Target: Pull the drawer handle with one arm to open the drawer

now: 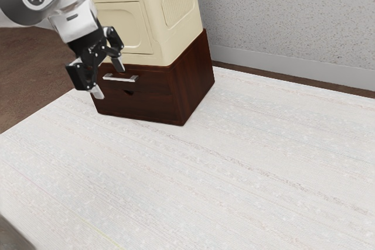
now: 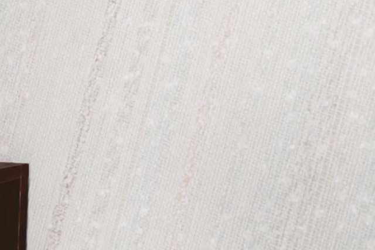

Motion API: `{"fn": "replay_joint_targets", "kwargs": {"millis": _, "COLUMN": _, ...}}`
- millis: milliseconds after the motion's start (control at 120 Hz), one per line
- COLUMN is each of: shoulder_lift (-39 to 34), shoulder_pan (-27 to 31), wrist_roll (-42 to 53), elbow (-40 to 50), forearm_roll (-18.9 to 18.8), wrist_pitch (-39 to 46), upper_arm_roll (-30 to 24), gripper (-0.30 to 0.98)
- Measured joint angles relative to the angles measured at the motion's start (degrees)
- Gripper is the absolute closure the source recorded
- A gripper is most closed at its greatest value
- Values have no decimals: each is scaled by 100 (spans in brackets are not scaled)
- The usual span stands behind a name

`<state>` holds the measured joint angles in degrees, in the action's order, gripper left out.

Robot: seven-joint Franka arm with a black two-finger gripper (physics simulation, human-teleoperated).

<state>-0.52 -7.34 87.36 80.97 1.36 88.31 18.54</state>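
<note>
The gripper (image 1: 108, 78) is open in the exterior view, its fingertips apart with nothing gripped. The arm (image 1: 76, 20) comes down to it from eleven o'clock. Taking the gripper as the dial's centre in that view, the handle (image 1: 122, 78) is at three o'clock—a short silvery bar just beside the fingertips; whether they touch it, I cannot tell. It is fixed to the upper front of the drawer (image 1: 152, 87), which looks closed, its face flush with the dark cabinet (image 1: 196, 83). The cream box (image 1: 170, 45) sits on top, toward one o'clock. Farther out, the speckled wall (image 1: 287, 21) is at two o'clock, the pale cloth (image 1: 234, 174) spreads from three round to seven, and the brown floor (image 1: 29, 62) shows at nine to ten. The wrist view looks onto the cloth—with a dark wooden corner beside it.
</note>
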Motion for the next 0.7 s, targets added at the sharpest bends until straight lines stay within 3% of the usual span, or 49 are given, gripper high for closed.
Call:
{"fn": "replay_joint_targets", "kwargs": {"millis": 225, "shoulder_lift": 14, "shoulder_pan": -316, "wrist_roll": -47, "elbow": 53, "forearm_roll": 7, "wrist_pitch": -238, "upper_arm_roll": 56, "gripper": 0}}
{"fn": "replay_joint_targets", "kwargs": {"millis": 392, "shoulder_lift": 264, "shoulder_pan": -716, "wrist_roll": 145, "elbow": 522, "forearm_roll": 339, "wrist_pitch": 802, "upper_arm_roll": 825, "gripper": 0}}
{"fn": "replay_joint_targets", "kwargs": {"millis": 467, "shoulder_lift": 278, "shoulder_pan": -172, "wrist_roll": 270, "elbow": 1005, "forearm_roll": 521, "wrist_pitch": 1569, "upper_arm_roll": 1100, "gripper": 0}}
{"fn": "replay_joint_targets", "kwargs": {"millis": 625, "shoulder_lift": 481, "shoulder_pan": 2002, "wrist_roll": 493, "elbow": 1524, "forearm_roll": 702, "wrist_pitch": 3108, "upper_arm_roll": 1213, "gripper": 2}}
{"fn": "replay_joint_targets", "kwargs": {"millis": 700, "shoulder_lift": 605, "shoulder_pan": 2217, "wrist_roll": 565, "elbow": 1539, "forearm_roll": 746, "wrist_pitch": 3686, "upper_arm_roll": 1176, "gripper": 3}}
